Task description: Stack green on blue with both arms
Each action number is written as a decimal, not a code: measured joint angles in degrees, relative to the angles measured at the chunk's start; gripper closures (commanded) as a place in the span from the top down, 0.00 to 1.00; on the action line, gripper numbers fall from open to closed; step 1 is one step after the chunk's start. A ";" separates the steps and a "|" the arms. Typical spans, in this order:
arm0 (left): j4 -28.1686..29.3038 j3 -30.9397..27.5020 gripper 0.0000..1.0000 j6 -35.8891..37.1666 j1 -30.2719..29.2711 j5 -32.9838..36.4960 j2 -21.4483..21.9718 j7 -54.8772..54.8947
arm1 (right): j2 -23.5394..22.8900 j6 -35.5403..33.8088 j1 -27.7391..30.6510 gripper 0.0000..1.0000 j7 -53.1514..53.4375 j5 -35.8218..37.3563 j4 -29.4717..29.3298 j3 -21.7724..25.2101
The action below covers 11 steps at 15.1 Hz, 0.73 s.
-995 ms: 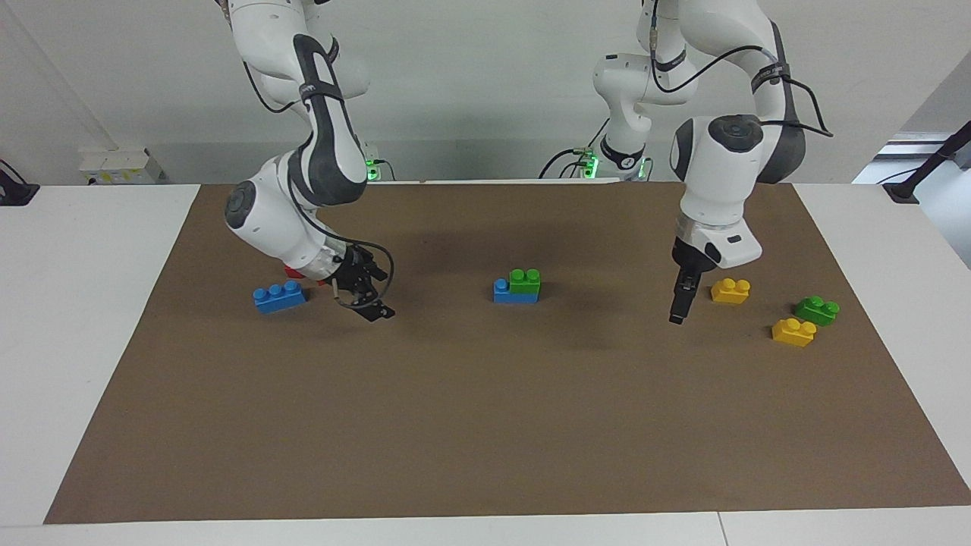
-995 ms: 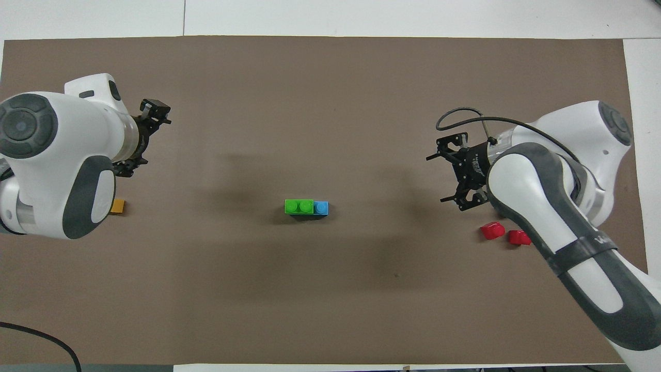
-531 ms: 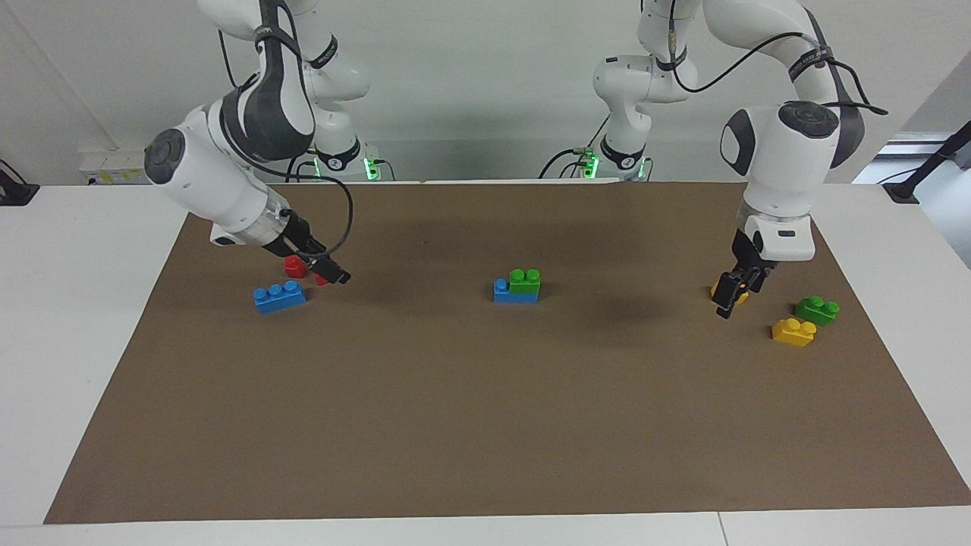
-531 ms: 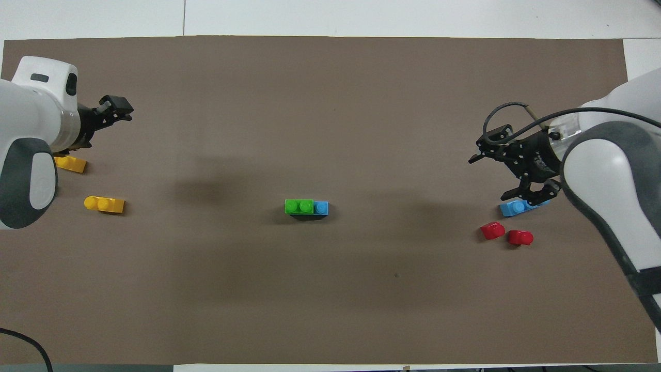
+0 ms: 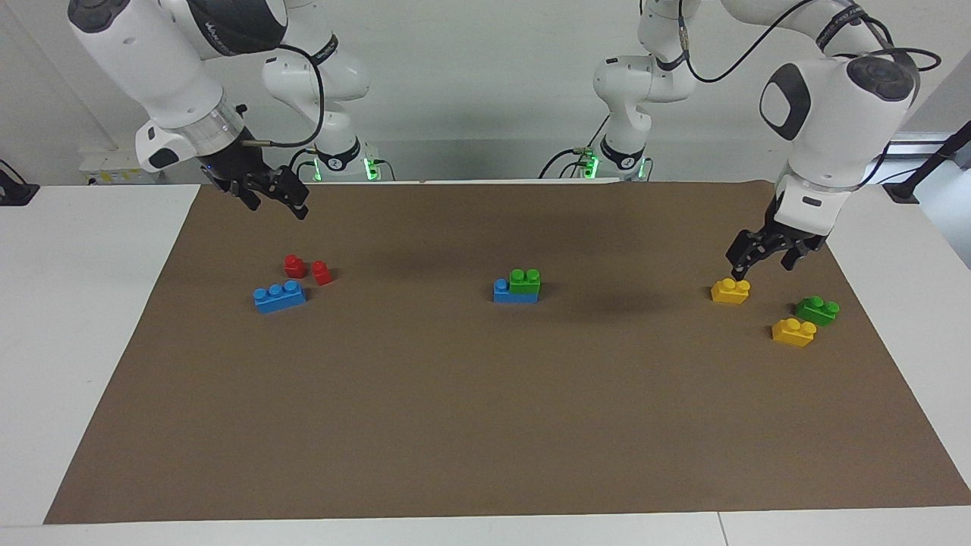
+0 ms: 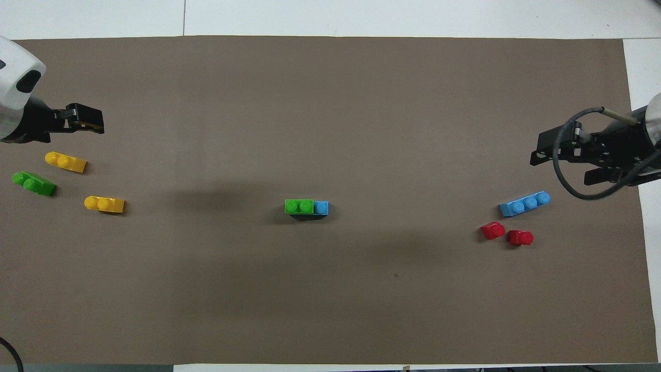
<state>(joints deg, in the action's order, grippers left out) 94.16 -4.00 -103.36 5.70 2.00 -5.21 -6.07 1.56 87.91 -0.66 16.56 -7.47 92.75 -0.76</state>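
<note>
Green brick (image 5: 525, 280) pressed on blue brick (image 5: 514, 293), mid-mat: light, rigid, slick plastic, likely gripped by flat sides; left gripper (image 5: 766, 254) and right gripper (image 5: 267, 189) both spread, empty.

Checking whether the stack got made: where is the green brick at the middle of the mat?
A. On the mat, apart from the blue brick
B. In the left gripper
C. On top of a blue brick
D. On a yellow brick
C: the green brick sits on a blue brick, leaving one blue stud uncovered.
</note>
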 measured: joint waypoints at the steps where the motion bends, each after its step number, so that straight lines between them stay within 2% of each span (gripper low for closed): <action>1: -2.17 0.00 1.00 3.94 -0.06 -0.27 0.05 1.04 | 0.63 0.04 0.00 1.00 -4.05 2.20 -0.12 -0.06; 5: -8.54 0.51 1.00 16.32 -0.06 -0.48 0.15 1.97 | 0.78 2.90 0.11 1.00 -11.23 6.04 -1.03 0.08; 11: -9.23 0.63 1.00 17.86 -0.06 -0.71 0.15 2.80 | 0.34 4.32 0.13 1.00 -11.65 6.67 -1.08 0.01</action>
<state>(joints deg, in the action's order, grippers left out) 84.93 -3.37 -85.50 5.64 1.29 -5.06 -3.27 1.89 92.22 -0.53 4.91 -0.79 91.67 -0.74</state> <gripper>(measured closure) 0.000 0.000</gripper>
